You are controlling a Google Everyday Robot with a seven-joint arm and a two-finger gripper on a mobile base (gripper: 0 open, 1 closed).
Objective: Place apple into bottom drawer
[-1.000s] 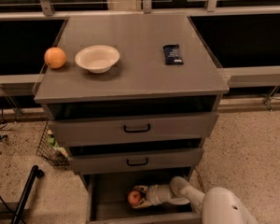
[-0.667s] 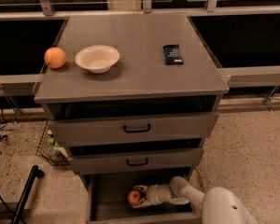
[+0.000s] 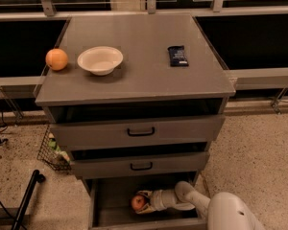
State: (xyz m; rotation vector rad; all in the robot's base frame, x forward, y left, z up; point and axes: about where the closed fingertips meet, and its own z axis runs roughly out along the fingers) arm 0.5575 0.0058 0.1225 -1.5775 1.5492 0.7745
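The fingers (image 3: 145,194) sat one above and one below the apple (image 3: 137,203), opening to let it go. The gripper (image 3: 140,202) reached in from the right, low inside the open bottom drawer (image 3: 102,205). Whether the apple already touched the drawer floor could not be told. Behind the gripper, the pale arm (image 3: 192,201) bent out over the drawer's right front corner.

The apple looked firm, smooth and fairly light. Being round, it would likely roll once let go, so a hold across its widest part and a low release seemed wisest.

On the cabinet top (image 3: 149,83) stood an orange (image 3: 56,59), a bowl (image 3: 100,60) and a dark packet (image 3: 178,55).
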